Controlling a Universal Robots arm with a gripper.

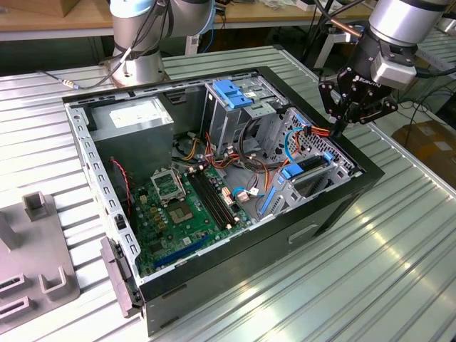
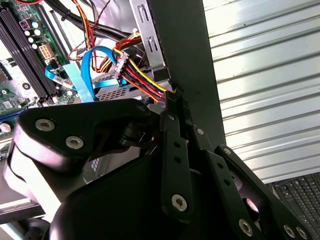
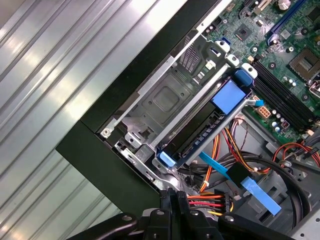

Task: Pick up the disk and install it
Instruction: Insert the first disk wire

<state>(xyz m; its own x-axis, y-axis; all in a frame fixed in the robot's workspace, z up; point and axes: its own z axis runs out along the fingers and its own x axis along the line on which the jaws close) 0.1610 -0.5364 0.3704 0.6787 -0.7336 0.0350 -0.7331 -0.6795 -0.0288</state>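
One open computer case (image 1: 335,206) lies on the ribbed metal table (image 1: 399,235), with the motherboard (image 1: 178,206) on its floor and the power supply (image 1: 135,117) at the far corner. A tall metal cage with a blue latch (image 1: 231,92) stands mid-case. On the exterior view's left a grey fixture (image 1: 35,249) sits on the table.

The disk (image 1: 308,169) is inside the case, in the low metal bracket by the wall nearest the arm. The first wrist view shows its dark body (image 3: 197,135) edged by the light-blue rail.

In the way are a red-yellow-orange cable bundle (image 2: 142,75) and a blue flat cable (image 2: 87,75), both running just beside the disk.

The gripper (image 1: 335,130) hangs over that case wall, fingers pressed together and holding the red-yellow-orange cable bundle. Its tips (image 2: 174,97) are right at the cable bundle. The gripper is clear of the disk.
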